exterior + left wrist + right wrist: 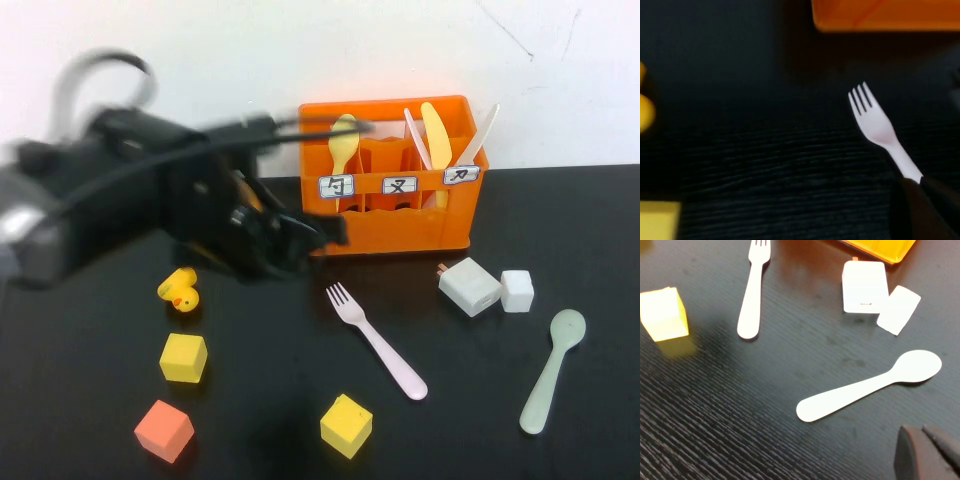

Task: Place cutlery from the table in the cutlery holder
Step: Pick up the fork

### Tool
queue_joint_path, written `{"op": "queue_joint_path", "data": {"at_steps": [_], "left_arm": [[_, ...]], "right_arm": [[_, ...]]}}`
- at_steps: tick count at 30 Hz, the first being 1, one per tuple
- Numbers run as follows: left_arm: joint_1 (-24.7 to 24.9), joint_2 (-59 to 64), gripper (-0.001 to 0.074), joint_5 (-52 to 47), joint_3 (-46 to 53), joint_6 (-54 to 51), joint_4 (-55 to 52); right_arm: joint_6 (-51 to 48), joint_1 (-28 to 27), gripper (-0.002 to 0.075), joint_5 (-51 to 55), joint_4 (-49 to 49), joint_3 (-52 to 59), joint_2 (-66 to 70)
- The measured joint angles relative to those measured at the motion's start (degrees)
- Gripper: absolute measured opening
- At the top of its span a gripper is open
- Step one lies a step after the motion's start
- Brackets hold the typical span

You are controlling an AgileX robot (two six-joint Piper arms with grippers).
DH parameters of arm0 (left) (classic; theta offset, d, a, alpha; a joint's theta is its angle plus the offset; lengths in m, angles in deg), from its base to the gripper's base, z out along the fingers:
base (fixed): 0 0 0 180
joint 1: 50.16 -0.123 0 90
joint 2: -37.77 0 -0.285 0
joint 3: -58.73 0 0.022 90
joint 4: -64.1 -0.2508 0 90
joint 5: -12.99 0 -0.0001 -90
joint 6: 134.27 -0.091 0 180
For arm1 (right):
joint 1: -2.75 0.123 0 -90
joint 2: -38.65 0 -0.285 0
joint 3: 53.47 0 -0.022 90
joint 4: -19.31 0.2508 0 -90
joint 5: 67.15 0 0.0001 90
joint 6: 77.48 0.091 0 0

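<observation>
The pale pink fork [375, 340] lies flat on the black table [260, 420], in front of the orange cutlery holder [400, 215]. The mint-green spoon [550, 370] lies at the front right. The pale yellow knife [436, 130] stands in the holder's right compartment. My left gripper [322, 236] is blurred and hovers left of the holder, above and left of the fork. In the left wrist view its fingers [925, 210] are together and empty, and they cover the handle end of the fork [875, 125]. My right gripper [930, 452] is shut, empty, near the spoon [865, 387].
A yellow spoon [343, 140] and white slim utensils [415, 135] stand in the holder. Two white blocks [470, 286] [516, 290] sit right of the fork. A yellow duck [181, 291], yellow cubes [184, 357] [346, 425] and an orange cube [164, 430] sit at the front left.
</observation>
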Motion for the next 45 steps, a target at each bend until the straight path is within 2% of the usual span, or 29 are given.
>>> {"op": "queue_joint_path", "data": {"at_steps": [3,8,10,14,18,26,35,42,45], "left_arm": [[0.0,6.5,0.0055,1.3,-0.7,-0.5,3.3],[0.0,15.3,0.0305,1.3,-6.0,-3.0,12.4],[0.0,18.1,0.0384,1.3,-8.4,-3.1,15.3],[0.1,23.4,0.0436,0.4,-13.1,-3.1,17.5],[1.1,27.2,0.0445,-2.0,-17.6,-3.1,16.6],[5.6,32.9,0.0445,-13.6,-28.9,0.7,2.4],[6.9,34.0,0.0444,-24.2,-31.2,1.4,-2.6],[6.9,34.0,0.0331,-26.4,-31.2,1.4,-3.4],[6.9,34.0,0.0309,-25.9,-31.2,1.4,-4.4]], "right_arm": [[0.0,0.0,-0.0002,0.0,0.0,0.0,0.0],[0.0,0.0,-0.0002,0.6,0.0,0.0,0.0],[0.0,0.0,-0.0002,0.7,0.0,0.0,0.0],[0.0,0.0,-0.0002,0.8,0.0,0.0,0.0],[0.0,0.0,-0.0002,0.9,0.1,0.0,0.0],[0.0,0.0,-0.0002,0.9,1.1,0.0,0.0],[0.0,0.0,-0.0002,1.4,1.6,0.0,0.0],[0.0,0.0,-0.0002,1.5,2.0,0.0,0.0],[0.0,0.0,-0.0002,1.5,2.0,0.0,0.0]]}}
